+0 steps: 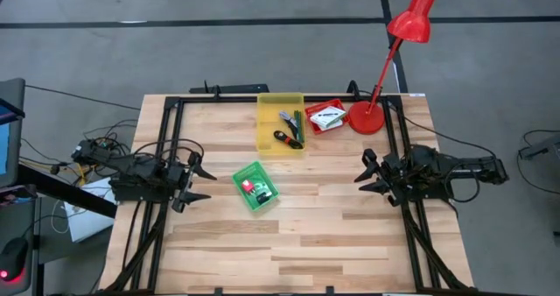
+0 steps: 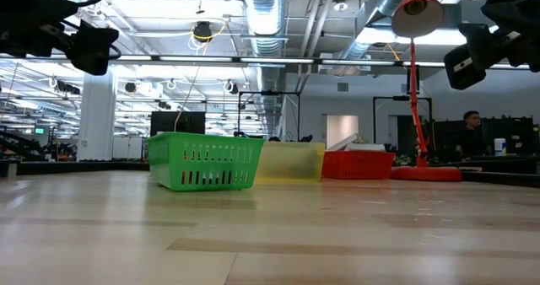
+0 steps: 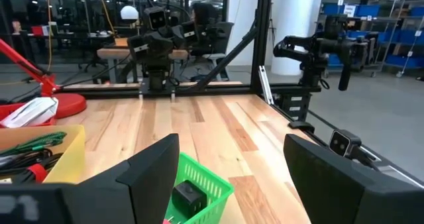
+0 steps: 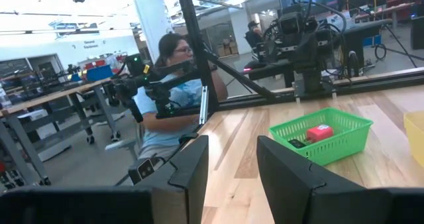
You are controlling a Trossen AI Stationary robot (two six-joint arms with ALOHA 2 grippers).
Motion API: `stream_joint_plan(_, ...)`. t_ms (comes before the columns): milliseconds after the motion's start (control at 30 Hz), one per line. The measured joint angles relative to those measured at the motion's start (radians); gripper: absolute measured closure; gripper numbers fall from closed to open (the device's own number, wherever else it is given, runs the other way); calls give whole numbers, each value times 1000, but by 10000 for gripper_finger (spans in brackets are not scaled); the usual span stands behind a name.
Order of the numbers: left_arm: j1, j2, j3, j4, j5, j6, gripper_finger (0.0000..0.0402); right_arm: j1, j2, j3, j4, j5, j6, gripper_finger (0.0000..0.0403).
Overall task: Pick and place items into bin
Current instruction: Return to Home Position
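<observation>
Overhead, white packet [image 1: 329,116], print illegible, left gripper [image 1: 202,181], right gripper [image 1: 361,172] both spread

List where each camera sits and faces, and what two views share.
High: overhead, straight down on the table; left gripper and right gripper show, open.
Low: tabletop height, level toward the green bin; left arm, right arm at top corners.
Left wrist: past its own fingers toward the right arm.
Right wrist: past its own fingers toward the left arm.
Shared: both wrists see the green bin.
</observation>
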Motion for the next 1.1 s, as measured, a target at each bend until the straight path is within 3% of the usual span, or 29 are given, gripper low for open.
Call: stream_joint_plan(1100, 0, 0, 0, -4, -5, -3, 135, 0, 0, 0, 0, 0, 0, 280)
